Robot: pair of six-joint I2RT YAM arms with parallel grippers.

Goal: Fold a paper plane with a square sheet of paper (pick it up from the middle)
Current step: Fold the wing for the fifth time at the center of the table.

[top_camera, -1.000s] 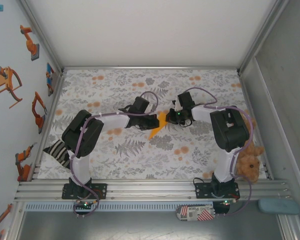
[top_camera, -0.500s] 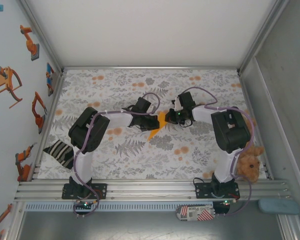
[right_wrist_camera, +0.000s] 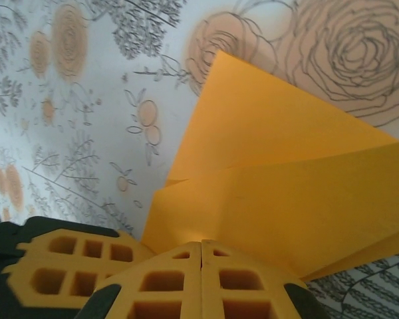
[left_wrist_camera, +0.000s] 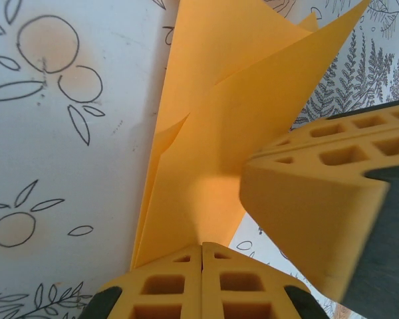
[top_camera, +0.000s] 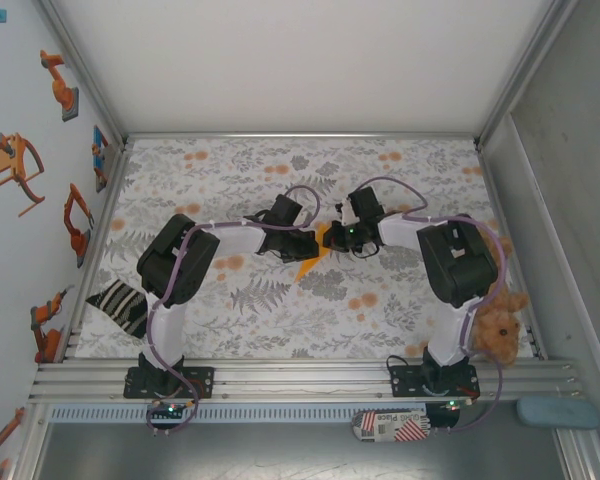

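two grippers meet at mid-table: left gripper (top_camera: 310,243) and right gripper (top_camera: 338,238) are each pinched shut on the folded orange paper (top_camera: 308,266), which sits between them at the cloth's centre. surface: grey-and-orange floral cloth (top_camera: 280,170), with a metal rail (top_camera: 300,375) at the near edge. white back wall (top_camera: 300,60); orange robot stickers (top_camera: 20,165) on the left wall. label (top_camera: 390,427) below the rail, writing too small to read.

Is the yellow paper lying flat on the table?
No, the thin orange-yellow paper sheet is folded into overlapping layers, pinched by the shut jaws of the left gripper.
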